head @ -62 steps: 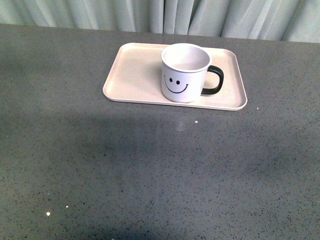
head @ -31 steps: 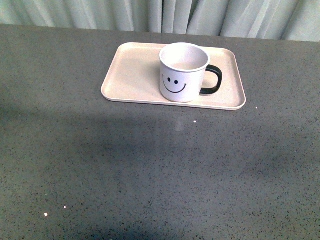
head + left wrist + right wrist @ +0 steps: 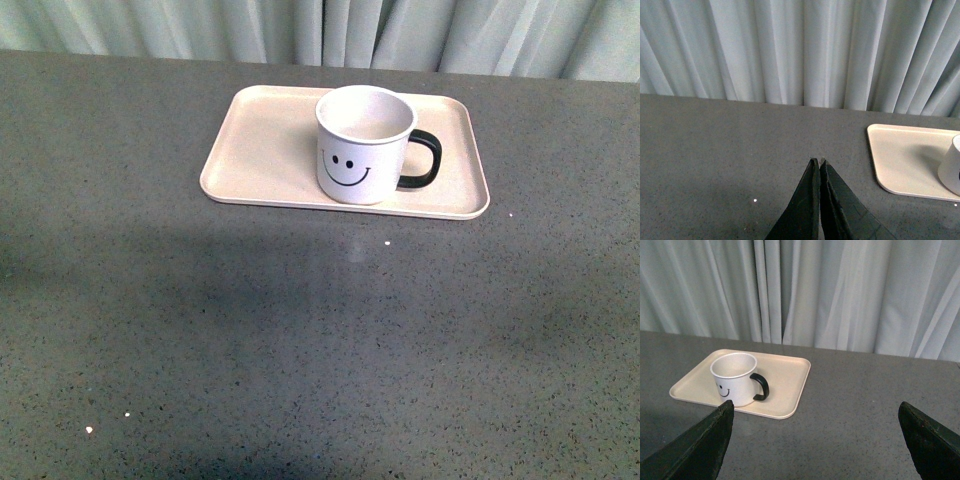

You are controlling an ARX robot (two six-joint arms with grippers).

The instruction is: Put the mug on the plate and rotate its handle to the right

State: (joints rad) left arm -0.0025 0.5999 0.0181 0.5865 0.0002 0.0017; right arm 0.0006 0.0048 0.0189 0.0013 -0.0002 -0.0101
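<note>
The white mug [image 3: 362, 145] with a black smiley face stands upright on the pale pink plate [image 3: 262, 150], right of its middle. Its black handle [image 3: 421, 160] points to the right. In the right wrist view the mug [image 3: 735, 379], its handle [image 3: 760, 386] and the plate [image 3: 785, 385] lie well ahead of my right gripper [image 3: 816, 412], which is open and empty. My left gripper [image 3: 818, 162] is shut on nothing, over bare table beside the plate [image 3: 900, 160]; only an edge of the mug [image 3: 952, 167] shows there. Neither arm appears in the front view.
A grey speckled table [image 3: 300, 330] carries the plate. Pale curtains [image 3: 320, 30] hang along its far edge.
In the front view the plate and mug sit a few pixels further left than before, a slight shift of the whole scene. The mug keeps its place on the plate.
</note>
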